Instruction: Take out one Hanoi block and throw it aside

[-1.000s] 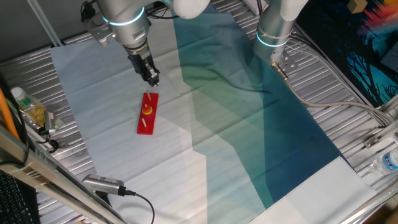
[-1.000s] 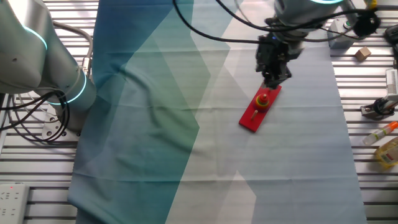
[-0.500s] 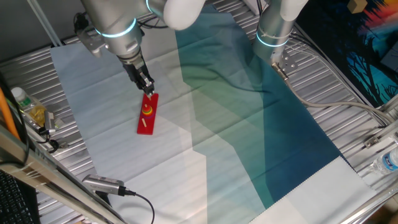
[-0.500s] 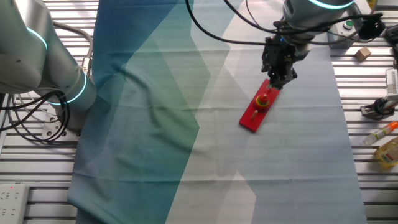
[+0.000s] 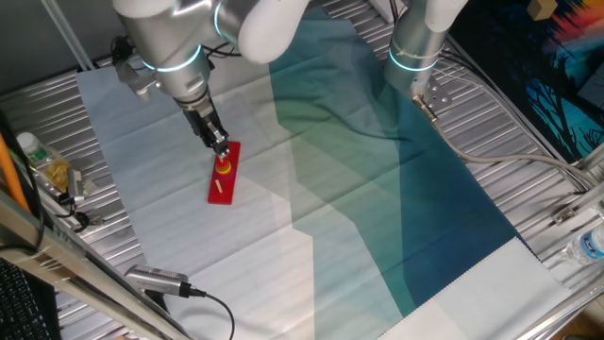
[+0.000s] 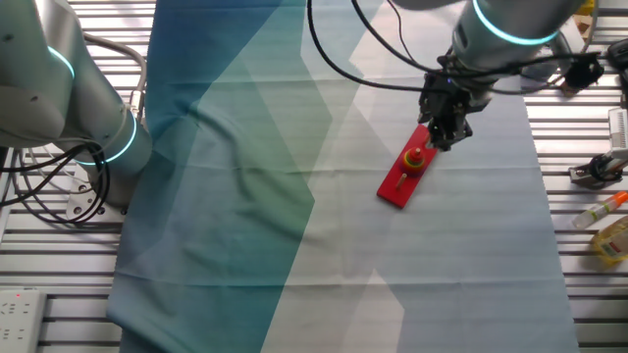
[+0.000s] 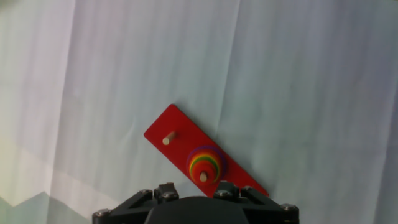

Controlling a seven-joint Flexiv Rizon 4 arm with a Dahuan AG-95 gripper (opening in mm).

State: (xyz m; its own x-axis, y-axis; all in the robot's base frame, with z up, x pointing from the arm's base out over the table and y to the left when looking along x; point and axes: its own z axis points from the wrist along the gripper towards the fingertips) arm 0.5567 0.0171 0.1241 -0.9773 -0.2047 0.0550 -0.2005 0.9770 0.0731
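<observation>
A long red base board [image 7: 177, 127] lies on the pale cloth, with two bare pegs [image 7: 166, 140] and a stack of coloured rings [image 7: 214, 160] on another peg. The Hanoi block [image 7: 200, 168] is the small red disc on top of that stack. The stack also shows in one fixed view [image 5: 224, 168] and in the other fixed view [image 6: 416, 157]. My gripper [image 5: 222, 151] hangs just above the stack end of the board, fingers pointing down; it also shows in the other fixed view [image 6: 442, 142]. Its fingertips show at the bottom edge of the hand view.
A second arm's base [image 5: 415, 52] stands at the back on the blue-green cloth [image 5: 377, 189]. A bottle and clutter [image 5: 42, 165] lie at the left edge, with a cable and device [image 5: 156, 280] at the front left. Small items [image 6: 603, 211] lie on the slatted table.
My gripper has moved down and sideways from beyond the board's end to just over the ring stack. The board and rings have not moved.
</observation>
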